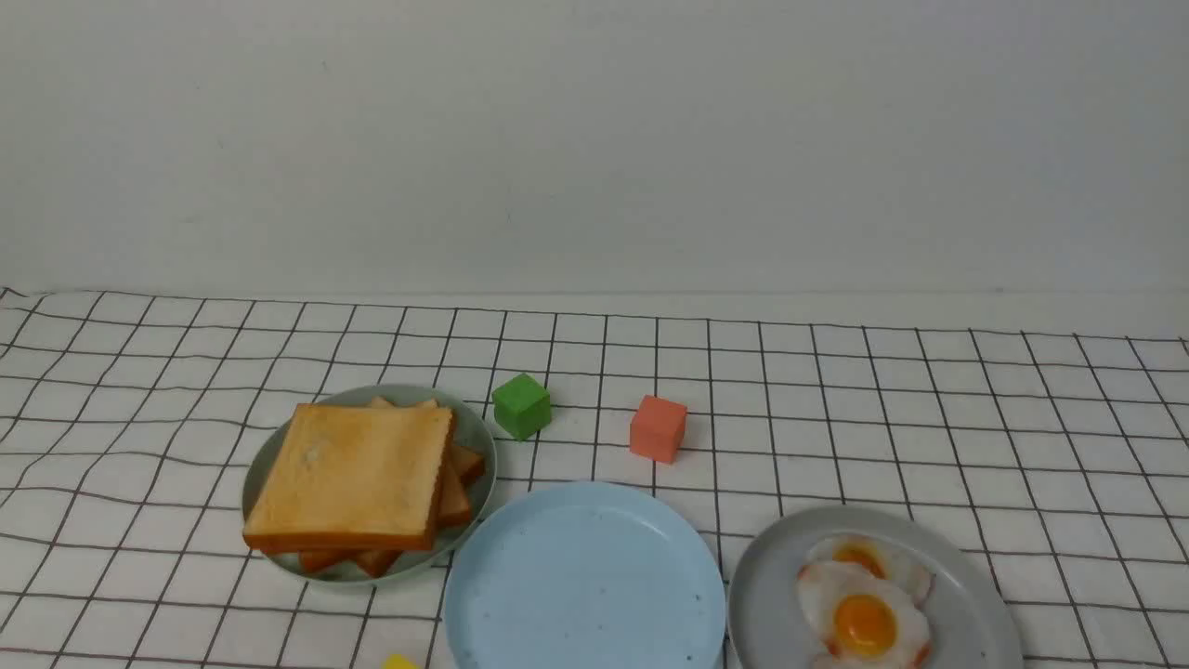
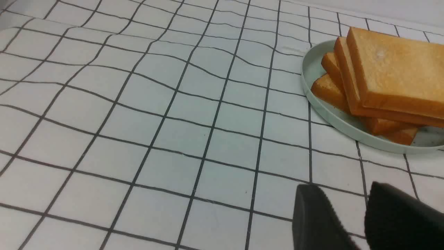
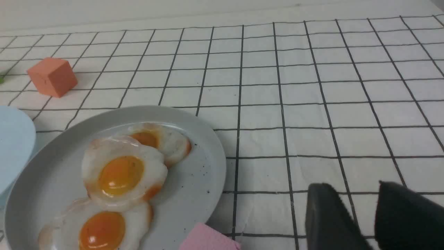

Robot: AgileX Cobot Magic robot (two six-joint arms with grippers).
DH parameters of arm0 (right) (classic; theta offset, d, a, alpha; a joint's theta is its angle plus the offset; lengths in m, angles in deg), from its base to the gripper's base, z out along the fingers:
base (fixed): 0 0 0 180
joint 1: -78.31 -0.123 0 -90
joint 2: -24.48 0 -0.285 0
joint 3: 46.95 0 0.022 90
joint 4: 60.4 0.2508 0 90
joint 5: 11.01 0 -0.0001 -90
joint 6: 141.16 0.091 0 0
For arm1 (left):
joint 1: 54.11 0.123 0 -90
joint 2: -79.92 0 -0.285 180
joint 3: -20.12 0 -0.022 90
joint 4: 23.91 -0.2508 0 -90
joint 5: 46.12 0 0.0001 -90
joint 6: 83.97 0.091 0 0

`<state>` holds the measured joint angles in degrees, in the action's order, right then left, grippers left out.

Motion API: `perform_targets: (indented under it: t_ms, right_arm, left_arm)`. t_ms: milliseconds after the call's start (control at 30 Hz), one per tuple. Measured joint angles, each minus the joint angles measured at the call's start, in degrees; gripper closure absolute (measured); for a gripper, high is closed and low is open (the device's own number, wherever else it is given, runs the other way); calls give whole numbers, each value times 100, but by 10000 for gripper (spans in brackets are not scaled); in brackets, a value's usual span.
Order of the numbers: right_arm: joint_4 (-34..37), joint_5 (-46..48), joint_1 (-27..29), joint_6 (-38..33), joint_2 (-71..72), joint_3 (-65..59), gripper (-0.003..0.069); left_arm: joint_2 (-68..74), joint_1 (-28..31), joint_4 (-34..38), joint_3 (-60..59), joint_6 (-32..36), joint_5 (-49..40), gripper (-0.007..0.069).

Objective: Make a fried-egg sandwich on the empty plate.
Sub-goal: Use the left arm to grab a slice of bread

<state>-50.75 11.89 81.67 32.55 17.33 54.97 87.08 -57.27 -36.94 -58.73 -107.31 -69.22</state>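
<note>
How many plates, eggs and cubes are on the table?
Plates: 3 (green plate, blue plate, grey plate)
Eggs: 3
Cubes: 4 (green cube, orange cube, yellow cube, pink cube)
Total: 10

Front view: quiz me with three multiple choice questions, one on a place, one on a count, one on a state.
1. Where is the light-blue plate?
A. Between the green plate under the toast pile and the grey plate
B. At the far table edge
C. On top of the toast

2. How many fried eggs lie on the grey plate?
A. One
B. Three
C. Five

3. The light-blue plate is:
A. Stacked with toast
B. Holding an egg
C. Bare

Answers:
1 A, it lies between those two plates.
2 B, the right wrist view shows three yolks.
3 C, nothing rests on it.
</note>
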Motion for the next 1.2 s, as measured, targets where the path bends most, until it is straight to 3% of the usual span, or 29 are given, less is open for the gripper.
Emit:
perform_targets:
  t_ms: [1000, 1200]
  right_arm:
    - [0, 0, 0, 0, 0, 0, 418]
    - [-14, -118, 0, 0, 0, -10, 418]
  left_arm:
    - [0, 0, -3, 0, 0, 64, 386]
    - [0, 0, -3, 0, 0, 487, 386]
